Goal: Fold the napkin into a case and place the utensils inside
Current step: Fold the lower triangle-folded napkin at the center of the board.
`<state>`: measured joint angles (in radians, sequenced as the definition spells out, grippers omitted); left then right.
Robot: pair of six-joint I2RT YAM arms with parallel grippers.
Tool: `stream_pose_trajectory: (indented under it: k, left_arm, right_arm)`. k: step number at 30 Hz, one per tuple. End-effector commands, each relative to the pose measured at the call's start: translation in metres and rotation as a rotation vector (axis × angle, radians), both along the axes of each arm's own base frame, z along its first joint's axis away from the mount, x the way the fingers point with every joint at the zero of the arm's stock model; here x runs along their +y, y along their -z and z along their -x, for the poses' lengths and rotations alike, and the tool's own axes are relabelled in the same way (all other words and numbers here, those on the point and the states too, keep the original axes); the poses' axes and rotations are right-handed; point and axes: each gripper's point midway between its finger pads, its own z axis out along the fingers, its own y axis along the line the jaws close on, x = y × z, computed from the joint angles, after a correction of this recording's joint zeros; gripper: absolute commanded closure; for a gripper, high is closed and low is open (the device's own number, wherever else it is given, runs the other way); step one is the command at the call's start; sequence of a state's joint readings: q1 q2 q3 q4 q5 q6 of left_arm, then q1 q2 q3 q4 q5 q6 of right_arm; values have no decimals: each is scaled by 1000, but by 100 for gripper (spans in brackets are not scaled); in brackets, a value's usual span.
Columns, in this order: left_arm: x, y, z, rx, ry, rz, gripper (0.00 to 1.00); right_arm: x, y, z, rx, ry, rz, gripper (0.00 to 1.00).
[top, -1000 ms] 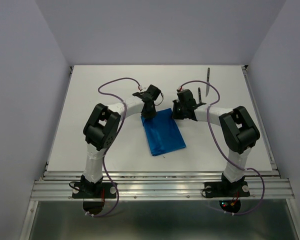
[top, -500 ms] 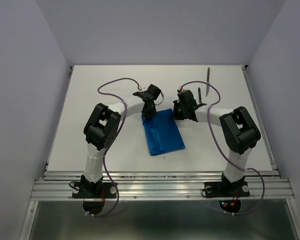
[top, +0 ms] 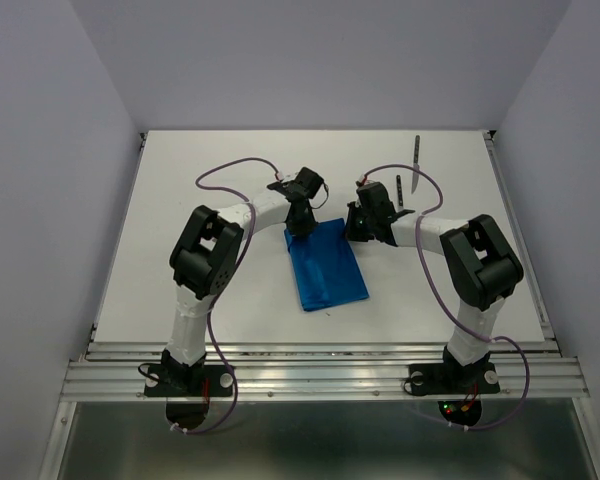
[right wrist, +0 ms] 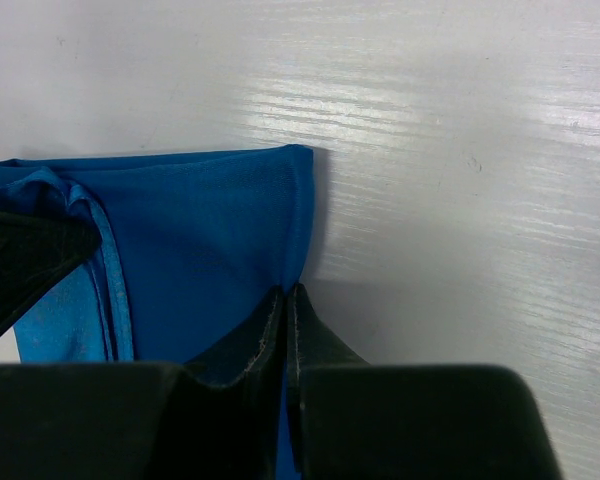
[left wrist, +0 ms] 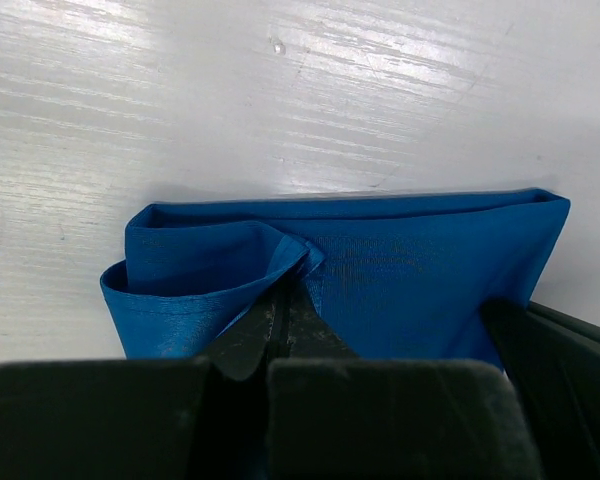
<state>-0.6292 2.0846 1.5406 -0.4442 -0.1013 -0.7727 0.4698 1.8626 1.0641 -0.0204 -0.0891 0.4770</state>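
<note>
1. Napkin (top: 328, 270): lies flat near the middle of the table (top: 180, 200), somewhat toward the near edge. It is folded into a narrow rectangle, with its long axis running near to far at a slight angle. Its near end is free, with nothing touching it.

2. Left gripper (left wrist: 285, 292): works at the far left corner of the napkin. The jaws are closed on a raised pinch of the top layer. The cloth puckers up at the fingertips, and a loose loop of fold stands open beside them.

3. Right gripper (right wrist: 285, 300): works at the far right corner of the napkin. The jaws are nearly together on the right edge, and a sliver of blue shows between them.

4. Knife (top: 415, 165): lies toward the far right corner of the table, well apart from the napkin. A second thin piece just beside the right wrist is judged to be the fork (top: 397, 191), but it is too small to confirm.

5. Progress: the folding appears largely done, and the far end is being lifted or adjusted, probably to form the opening. Both utensils are outside the napkin, so insertion has not yet been done.
</note>
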Motion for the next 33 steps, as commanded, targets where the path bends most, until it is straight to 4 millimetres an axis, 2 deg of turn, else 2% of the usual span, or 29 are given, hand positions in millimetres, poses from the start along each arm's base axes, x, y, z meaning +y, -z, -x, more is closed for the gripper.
stream_pose_trajectory:
  k: [1,26,27,28,32,33]
  left_arm:
    - [-10,-16,-9,-32,-18,34,100]
    - [0,-8,-15,-11,-57,27,100]
    - [0,-7,-14,-8,-57,26,100]
    - [1,-5,-13,-4,-58,27,100]
    - [0,-4,-10,2,-59,36,100]
    - [0,-4,-10,1,-60,37,100]
  right_arm:
    - [-3,4,11,31,-10,-2,94]
    - [-3,2,12,28,-9,-7,93]
    - [-3,0,12,25,-8,-7,90]
    - [-3,-2,12,23,-7,-7,79]
    - [-7,-26,8,-28,20,-13,47]
    - [-8,-40,7,-55,31,-26,42]
